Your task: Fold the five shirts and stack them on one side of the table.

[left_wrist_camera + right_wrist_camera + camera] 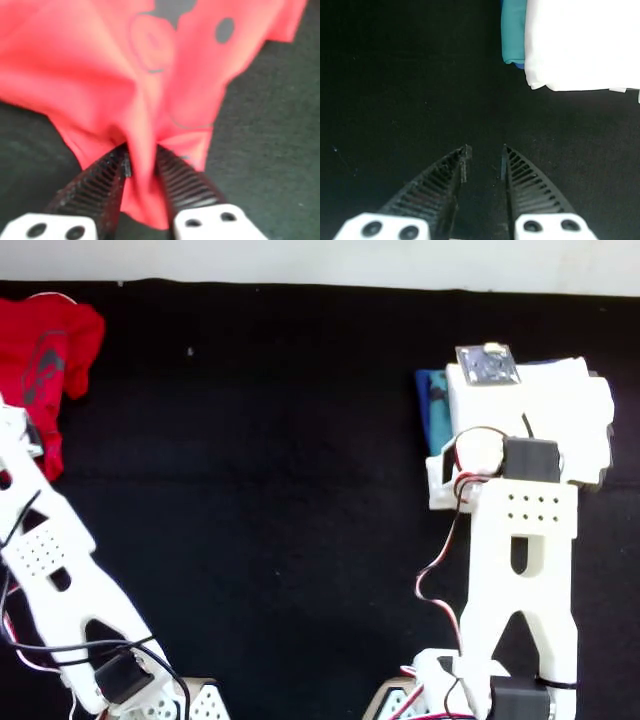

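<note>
**A:** Shirts, count and place?

**B:** Three certain.
- One red shirt, crumpled, at the upper left of the high view on the black worktop.
- One white shirt, folded, lying on top of one teal shirt. This stack sits at the upper right of the high view, partly covered by the right arm.
- One blue sliver shows under the teal edge. I cannot tell whether it is a separate shirt.

**A:** Hands?

**B:** Two.
- Left hand: clamped on a pinched fold of the red shirt, with cloth pressed between both ribbed fingers.
- Right hand: fingers a little parted, nothing between them, over bare worktop. It is near the stack but apart from it.
</note>
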### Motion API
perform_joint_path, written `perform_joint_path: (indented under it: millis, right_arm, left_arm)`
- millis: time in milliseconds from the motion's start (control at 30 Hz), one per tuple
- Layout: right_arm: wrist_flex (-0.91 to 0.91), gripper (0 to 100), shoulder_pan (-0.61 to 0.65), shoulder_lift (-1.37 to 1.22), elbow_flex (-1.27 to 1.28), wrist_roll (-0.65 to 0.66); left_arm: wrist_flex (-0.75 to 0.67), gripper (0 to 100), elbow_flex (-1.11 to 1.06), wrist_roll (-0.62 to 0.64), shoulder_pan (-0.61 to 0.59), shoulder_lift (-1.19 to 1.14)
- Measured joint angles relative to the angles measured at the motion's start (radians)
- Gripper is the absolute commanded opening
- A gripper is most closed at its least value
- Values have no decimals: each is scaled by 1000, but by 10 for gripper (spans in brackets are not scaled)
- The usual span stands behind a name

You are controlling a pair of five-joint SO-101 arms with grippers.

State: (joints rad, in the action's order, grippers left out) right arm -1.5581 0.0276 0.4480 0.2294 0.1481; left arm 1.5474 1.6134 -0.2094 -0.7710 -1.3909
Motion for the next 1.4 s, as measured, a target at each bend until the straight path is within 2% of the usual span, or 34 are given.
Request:
perform_joint_path:
  millis: [267,467,600,867,967,1167,1400]
  right_arm:
    - [0,105,0,0,0,-3]
    - [0,105,0,0,0,-3]
    - [0,105,0,0,0,-3]
    - [18,105,0,0,2,-3]
    - [20,105,0,0,2,-3]
    - [21,105,0,0,2,-3]
    - [21,105,0,0,2,-3]
  left_arm:
    - [181,8,21,0,149,35]
    - [215,8,14,6,296,192]
    - [215,8,-117,23,384,347]
    - [216,8,-600,66,589,781]
    - [216,8,-720,68,680,961]
    - [224,8,-792,69,855,1231]
    - [226,8,-792,80,1013,1306]
